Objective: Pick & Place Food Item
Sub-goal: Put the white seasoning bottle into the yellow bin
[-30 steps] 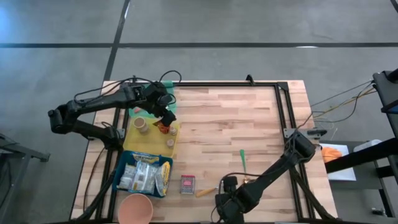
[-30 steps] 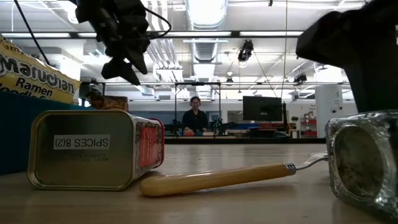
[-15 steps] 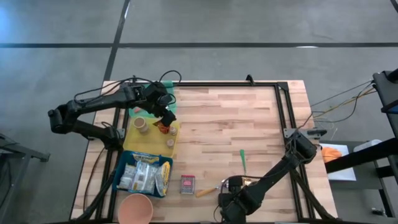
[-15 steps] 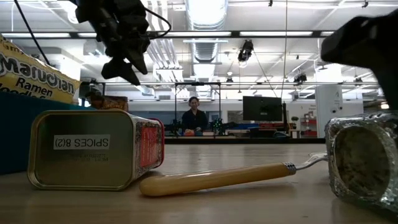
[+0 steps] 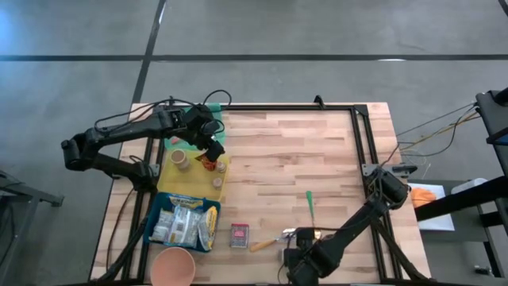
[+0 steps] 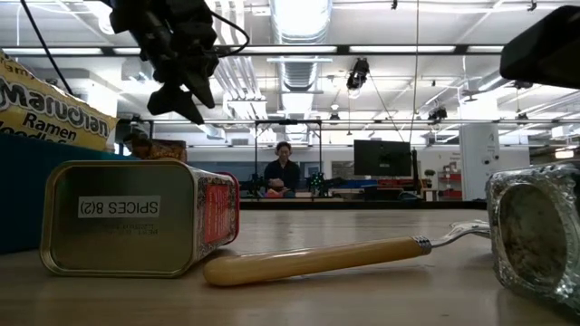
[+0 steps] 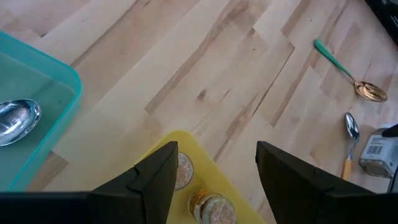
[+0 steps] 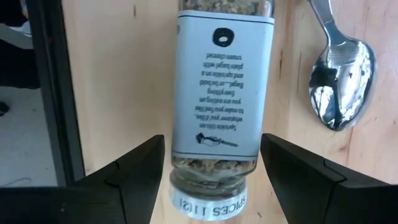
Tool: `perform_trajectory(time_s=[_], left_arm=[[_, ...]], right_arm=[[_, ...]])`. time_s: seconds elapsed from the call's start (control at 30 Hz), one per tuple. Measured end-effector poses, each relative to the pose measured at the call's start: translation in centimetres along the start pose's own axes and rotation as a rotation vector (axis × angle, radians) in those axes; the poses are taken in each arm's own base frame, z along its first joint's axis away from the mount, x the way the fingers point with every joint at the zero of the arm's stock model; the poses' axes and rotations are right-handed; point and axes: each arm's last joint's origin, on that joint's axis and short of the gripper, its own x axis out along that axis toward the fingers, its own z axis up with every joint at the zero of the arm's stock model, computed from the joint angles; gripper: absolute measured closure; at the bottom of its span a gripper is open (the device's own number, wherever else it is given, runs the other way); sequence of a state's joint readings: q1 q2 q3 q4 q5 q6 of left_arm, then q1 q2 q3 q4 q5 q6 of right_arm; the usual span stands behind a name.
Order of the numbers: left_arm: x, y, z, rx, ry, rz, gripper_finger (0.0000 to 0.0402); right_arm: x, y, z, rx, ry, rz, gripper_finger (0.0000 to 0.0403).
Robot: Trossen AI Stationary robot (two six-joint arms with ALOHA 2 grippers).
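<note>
Seasoning jar (image 8: 222,93) between right gripper (image 8: 214,165) fingers

The low view cuts off the seasoning jar (image 6: 535,237) at its right edge and the ramen packet (image 6: 50,107) at its left; the distant person (image 6: 284,170) is too small to make out

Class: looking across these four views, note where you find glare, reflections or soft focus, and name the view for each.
Low view: ceiling lights blow out to white; the spice jar at the frame's edge looks soft. Right wrist view: the spoon bowl mirrors its surroundings, while the jar label reads sharply. Left wrist view: a bright highlight on the metal spoon in the teal tray. High view: glare on the floor at the upper left.
</note>
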State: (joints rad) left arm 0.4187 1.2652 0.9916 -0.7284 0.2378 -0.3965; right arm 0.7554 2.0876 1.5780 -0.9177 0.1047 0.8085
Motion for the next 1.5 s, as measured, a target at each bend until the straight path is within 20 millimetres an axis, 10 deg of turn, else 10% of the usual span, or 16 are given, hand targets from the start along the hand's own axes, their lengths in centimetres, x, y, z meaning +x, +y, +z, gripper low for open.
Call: perform_trajectory(time_s=[1.5], left_arm=[[0.0,-0.1,0.0,0.005,0.007,-0.017,0.0179]], right_arm=[[2.3,-4.0,3.7,-0.046,-0.092,0.024,0.0140]])
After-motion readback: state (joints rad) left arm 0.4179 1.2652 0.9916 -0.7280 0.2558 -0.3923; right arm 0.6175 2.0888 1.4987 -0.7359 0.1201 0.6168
